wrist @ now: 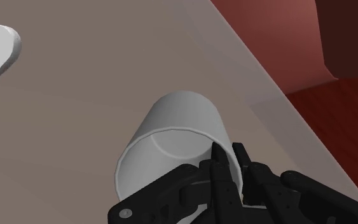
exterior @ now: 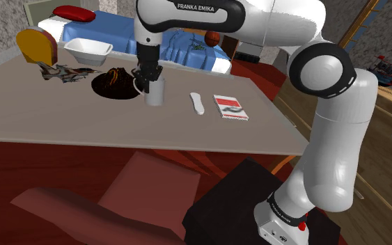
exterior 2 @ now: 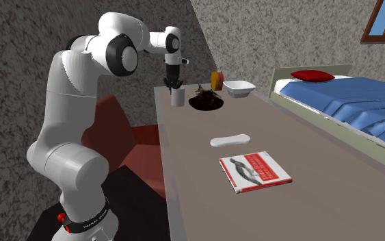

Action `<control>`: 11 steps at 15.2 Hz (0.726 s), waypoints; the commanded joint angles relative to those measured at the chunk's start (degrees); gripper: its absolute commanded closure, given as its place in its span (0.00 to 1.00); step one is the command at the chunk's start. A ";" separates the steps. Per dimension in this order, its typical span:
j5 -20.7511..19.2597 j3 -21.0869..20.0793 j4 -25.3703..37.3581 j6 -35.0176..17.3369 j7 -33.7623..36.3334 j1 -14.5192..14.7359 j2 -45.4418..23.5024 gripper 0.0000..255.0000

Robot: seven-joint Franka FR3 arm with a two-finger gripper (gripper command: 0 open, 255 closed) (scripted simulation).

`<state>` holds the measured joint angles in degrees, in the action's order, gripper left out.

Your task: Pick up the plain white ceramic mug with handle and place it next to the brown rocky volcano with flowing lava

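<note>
Two black fingers [wrist: 218, 167] of your gripper [exterior: 146, 75] are clamped on the wall of the white mug [exterior: 155, 93] at its rim, one inside and one outside. You can see the mug upright over the table [exterior: 187, 132], just beside the dark volcano [exterior: 114, 85] and near the table's edge. A book [exterior: 230, 106] lies well apart.

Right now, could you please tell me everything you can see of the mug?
The mug is a plain white, smooth-walled cylinder, open at the top and empty inside. It is upright near the table's edge, close beside the dark volcano. The gripper clasps its rim, one finger inside the wall and one outside. Whether its base rests on the table I cannot tell.
</note>
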<state>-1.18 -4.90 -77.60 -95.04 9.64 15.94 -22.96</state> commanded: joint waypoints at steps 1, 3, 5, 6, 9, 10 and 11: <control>0.00 -0.02 -1.86 -1.72 0.08 0.03 0.17 1.00; 0.00 -0.01 -3.35 -3.25 0.08 0.01 0.13 1.00; -0.01 0.00 -4.75 -4.74 0.08 -0.01 0.04 1.00; -0.02 0.00 -5.42 -5.48 0.08 -0.02 -0.03 1.00; -0.05 0.02 -7.32 -7.66 0.09 -0.04 -0.31 1.00; -0.06 0.03 -7.91 -8.37 0.09 -0.05 -0.43 1.00; -0.08 0.04 -8.48 -9.08 0.09 -0.05 -0.56 1.00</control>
<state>-1.24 -4.85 -85.42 -103.34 9.67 15.85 -23.44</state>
